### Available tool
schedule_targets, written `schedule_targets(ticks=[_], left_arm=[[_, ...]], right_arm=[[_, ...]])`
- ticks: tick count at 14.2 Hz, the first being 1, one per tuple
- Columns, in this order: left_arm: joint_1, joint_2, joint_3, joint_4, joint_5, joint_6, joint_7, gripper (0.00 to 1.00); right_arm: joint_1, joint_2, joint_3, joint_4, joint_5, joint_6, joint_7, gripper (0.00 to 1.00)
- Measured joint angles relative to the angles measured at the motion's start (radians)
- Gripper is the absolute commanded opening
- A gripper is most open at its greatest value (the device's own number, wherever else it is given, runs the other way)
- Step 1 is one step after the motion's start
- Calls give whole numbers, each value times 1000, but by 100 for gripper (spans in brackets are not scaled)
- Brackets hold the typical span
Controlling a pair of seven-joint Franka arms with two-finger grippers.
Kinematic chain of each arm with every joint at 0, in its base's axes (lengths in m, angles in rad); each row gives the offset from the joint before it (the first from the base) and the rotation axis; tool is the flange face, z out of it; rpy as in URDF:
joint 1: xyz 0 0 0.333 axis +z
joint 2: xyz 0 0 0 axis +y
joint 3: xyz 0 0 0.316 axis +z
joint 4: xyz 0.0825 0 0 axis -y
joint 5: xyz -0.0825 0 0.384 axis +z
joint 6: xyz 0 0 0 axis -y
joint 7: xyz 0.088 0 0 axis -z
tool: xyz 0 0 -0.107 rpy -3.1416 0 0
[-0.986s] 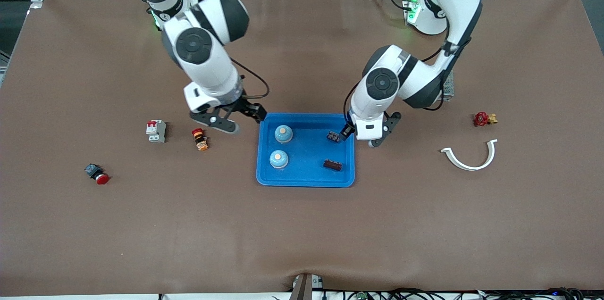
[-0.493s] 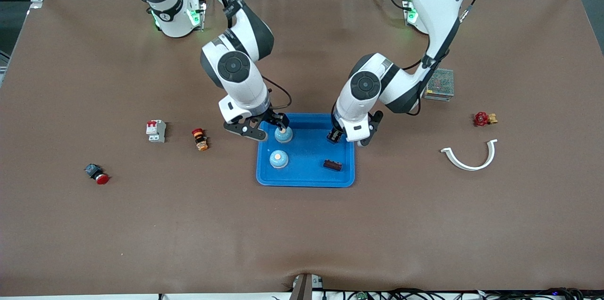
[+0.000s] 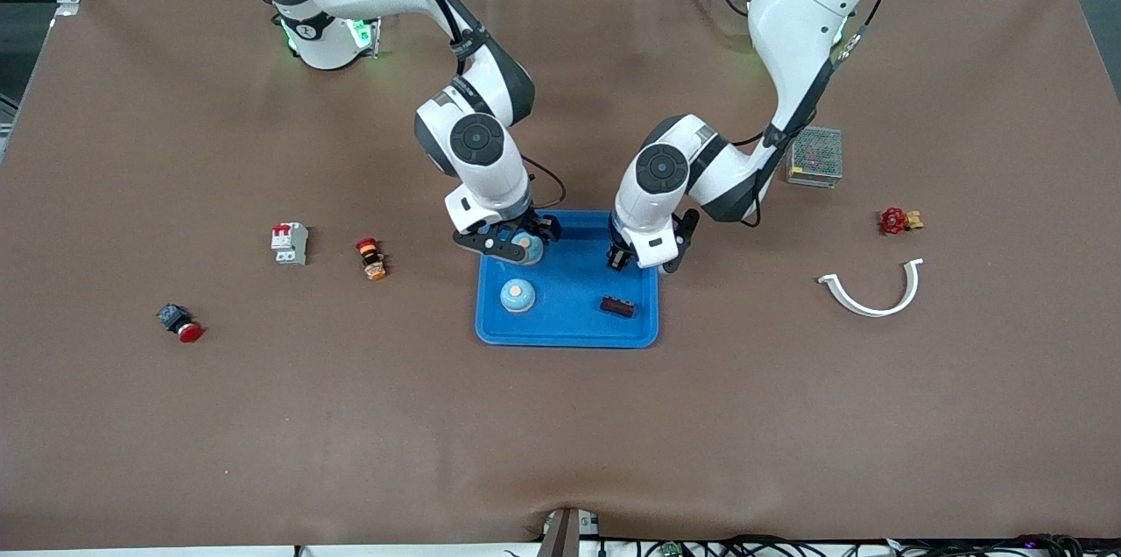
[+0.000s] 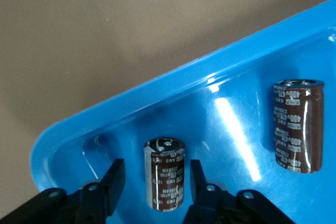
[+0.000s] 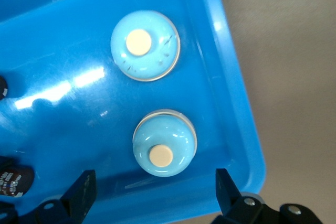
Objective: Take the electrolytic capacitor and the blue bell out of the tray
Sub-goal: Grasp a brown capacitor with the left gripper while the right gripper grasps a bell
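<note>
We found the electrolytic capacitor (image 4: 165, 174) lying on its side in the tray (image 3: 567, 325), at the corner nearest the left arm's base; its silver lettering was unreadable. The left end effector (image 4: 156, 182) flanked it, fingers apart, untouching. Only the wrist views showed this. The right end effector (image 5: 152, 192) gaped wide around a blue bell (image 5: 164, 142).

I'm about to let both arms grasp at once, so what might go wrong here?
1. The left end effector straddles the capacitor close to the tray wall; a finger might catch the rim.
2. The right end effector is open around one blue bell; its rounded dome could slip out.
</note>
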State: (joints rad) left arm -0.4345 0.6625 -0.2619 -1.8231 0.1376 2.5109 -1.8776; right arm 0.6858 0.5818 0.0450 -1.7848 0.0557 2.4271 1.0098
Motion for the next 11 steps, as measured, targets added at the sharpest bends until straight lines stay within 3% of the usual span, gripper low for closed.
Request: schedule_targets(ticks=[2,9,11], left_arm=[[0,6,0,9,0,0,-2,2],[6,-13,7,62,7,-8,-2,0],[13,-44,10,78,9,-70,10,0]], right_arm=[[2,16,-3,1,-4,14,1,100],[2,51,-7,6,-60,39,24,100],[2,61,-11,6,-65,51,24,100]])
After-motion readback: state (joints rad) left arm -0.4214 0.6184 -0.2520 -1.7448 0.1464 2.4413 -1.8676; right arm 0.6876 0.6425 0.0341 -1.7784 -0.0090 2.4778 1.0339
